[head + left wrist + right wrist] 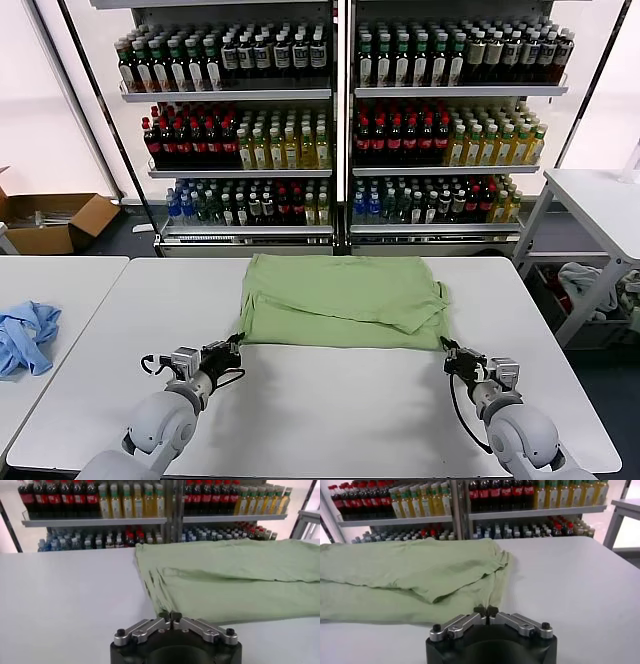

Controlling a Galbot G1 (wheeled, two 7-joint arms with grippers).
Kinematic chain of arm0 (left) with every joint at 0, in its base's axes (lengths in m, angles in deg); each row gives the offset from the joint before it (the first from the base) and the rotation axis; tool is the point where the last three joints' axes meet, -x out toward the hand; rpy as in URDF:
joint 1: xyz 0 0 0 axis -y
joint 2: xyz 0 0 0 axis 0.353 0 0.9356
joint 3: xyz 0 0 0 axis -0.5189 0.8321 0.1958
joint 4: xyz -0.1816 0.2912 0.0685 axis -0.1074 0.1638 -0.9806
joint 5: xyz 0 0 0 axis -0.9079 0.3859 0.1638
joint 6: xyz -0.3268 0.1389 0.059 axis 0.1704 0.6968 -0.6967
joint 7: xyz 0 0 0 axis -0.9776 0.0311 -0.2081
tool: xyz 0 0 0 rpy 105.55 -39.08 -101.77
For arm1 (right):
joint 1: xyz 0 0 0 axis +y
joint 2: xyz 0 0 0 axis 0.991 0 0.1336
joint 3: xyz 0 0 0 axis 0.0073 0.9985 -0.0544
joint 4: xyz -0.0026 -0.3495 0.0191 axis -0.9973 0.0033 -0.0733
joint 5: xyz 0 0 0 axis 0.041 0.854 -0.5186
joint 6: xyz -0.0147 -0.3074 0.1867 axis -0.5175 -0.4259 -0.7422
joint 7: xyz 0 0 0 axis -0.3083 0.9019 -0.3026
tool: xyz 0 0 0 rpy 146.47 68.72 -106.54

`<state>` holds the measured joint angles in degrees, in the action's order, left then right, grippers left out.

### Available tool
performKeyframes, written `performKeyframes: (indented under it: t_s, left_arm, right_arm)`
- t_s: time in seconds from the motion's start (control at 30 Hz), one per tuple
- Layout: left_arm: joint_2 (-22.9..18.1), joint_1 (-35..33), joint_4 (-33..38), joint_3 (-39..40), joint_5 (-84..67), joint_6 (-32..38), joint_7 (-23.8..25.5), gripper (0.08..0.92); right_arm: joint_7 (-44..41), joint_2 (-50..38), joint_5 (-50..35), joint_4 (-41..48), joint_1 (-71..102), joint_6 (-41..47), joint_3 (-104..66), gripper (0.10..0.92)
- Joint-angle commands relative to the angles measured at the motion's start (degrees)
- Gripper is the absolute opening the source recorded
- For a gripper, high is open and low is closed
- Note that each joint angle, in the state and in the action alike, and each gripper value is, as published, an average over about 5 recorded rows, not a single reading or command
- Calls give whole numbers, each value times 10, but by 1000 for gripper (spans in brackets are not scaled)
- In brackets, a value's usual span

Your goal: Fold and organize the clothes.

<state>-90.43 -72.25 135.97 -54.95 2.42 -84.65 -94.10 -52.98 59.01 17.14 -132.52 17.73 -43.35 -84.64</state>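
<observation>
Shirt in light green lies partly folded across the middle of the white bench, long axis running side to side. Left gripper and right gripper, each pinching a near corner of the hem, sit equally close.
</observation>
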Motion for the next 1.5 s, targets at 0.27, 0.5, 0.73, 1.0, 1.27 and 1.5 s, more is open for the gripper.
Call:
performKeyframes:
  t_s: [0.27, 0.5, 0.73, 1.0, 1.27, 1.5]
  left_arm:
    - [53, -88, 104, -26, 1, -4, -71, 80]
    - [67, -195, 191, -43, 21, -3, -134, 80]
    - [68, -283, 246, -42, 60, 18, -199, 80]
    - [82, -356, 275, -51, 89, 45, -246, 80]
    - [100, -428, 305, -68, 102, 56, -274, 80]
    - [104, -451, 307, -59, 115, 59, -290, 80]
  right_arm:
    - [7, -36, 3, -87, 52, 32, -13, 114]
    - [7, -22, 43, -142, 99, 65, -27, 114]
    - [8, 14, 106, -181, 185, 55, -46, 114]
    - [31, -3, 147, -237, 269, 44, -51, 114]
    - [53, -39, 140, -251, 331, 28, -47, 114]
    - [75, -43, 134, -259, 350, 27, -41, 114]
